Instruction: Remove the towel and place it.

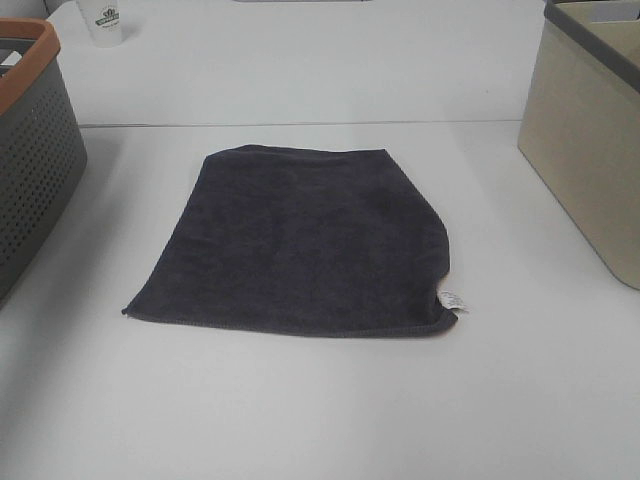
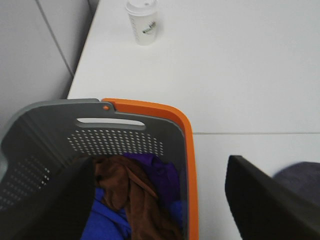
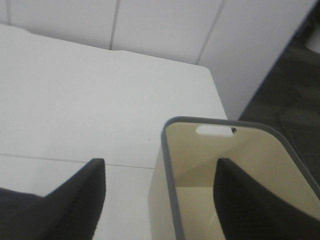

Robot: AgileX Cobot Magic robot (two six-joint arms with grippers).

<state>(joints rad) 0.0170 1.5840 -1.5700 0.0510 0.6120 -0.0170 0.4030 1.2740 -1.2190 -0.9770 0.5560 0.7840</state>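
The dark charcoal-grey towel (image 1: pixel 310 240) lies flat in the middle of the white table (image 1: pixel 300 420), its small white tag (image 1: pixel 451 301) at the near right corner. Neither gripper shows in the exterior high view. In the left wrist view my left gripper (image 2: pixel 157 180) is open above the grey basket, nothing between its fingers (image 2: pixel 265 205), and a bit of the towel (image 2: pixel 302 175) shows beside one finger. In the right wrist view my right gripper (image 3: pixel 160 167) is open and empty over the rim of the beige bin (image 3: pixel 170 165).
A grey perforated basket with an orange rim (image 1: pixel 30 40) stands at the left and holds brown, purple and blue cloths (image 2: pixel 135 195). A beige bin with a grey rim (image 1: pixel 585 150) stands at the right. A white paper cup (image 1: pixel 105 20) stands at the far left.
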